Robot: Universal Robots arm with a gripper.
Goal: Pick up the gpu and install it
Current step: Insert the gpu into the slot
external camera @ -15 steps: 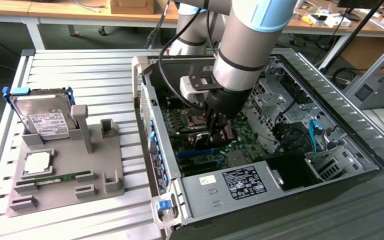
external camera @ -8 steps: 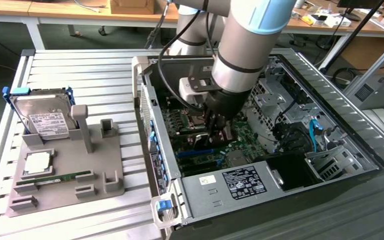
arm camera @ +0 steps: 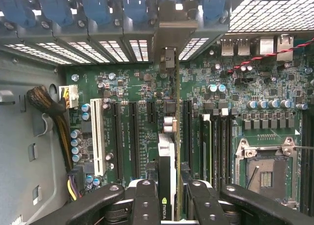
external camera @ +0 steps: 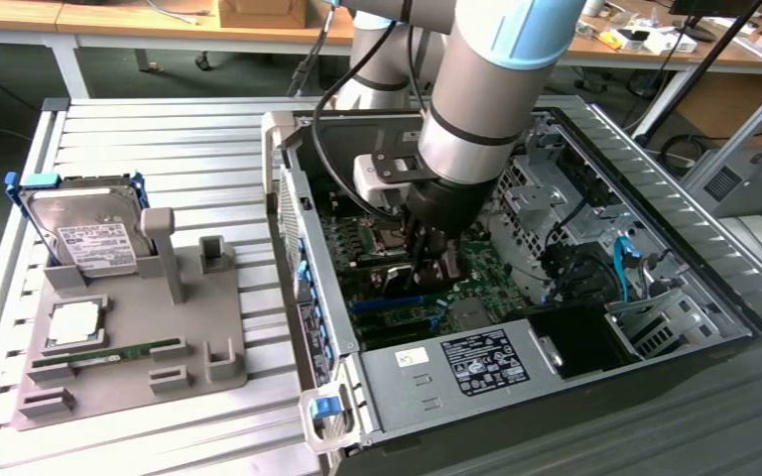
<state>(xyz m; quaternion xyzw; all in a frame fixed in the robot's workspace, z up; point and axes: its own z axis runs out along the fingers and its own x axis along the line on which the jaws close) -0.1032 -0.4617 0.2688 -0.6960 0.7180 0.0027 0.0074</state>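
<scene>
In the wrist view the gpu (arm camera: 167, 151) stands edge-on, a thin dark board with a silvery strip. It stands over the green motherboard (arm camera: 132, 87), among the long black expansion slots. Its metal bracket end (arm camera: 169, 55) reaches the rear slot openings of the case. My gripper (arm camera: 170, 188) is opening around the card, one black finger (arm camera: 144, 200) on each side of it. In the exterior view the gripper (external camera: 432, 260) is deep inside the open computer case (external camera: 315, 248), low over the motherboard, and it hides most of the card.
A grey fixture tray (external camera: 130, 337) beside the case holds a silver hard drive (external camera: 90, 238), a processor (external camera: 74, 322) and a green memory stick (external camera: 103, 354). Inside the case are the power supply (external camera: 467, 362), a white slot (arm camera: 96, 136), the processor socket (arm camera: 267, 171) and a cable bundle (arm camera: 49, 107).
</scene>
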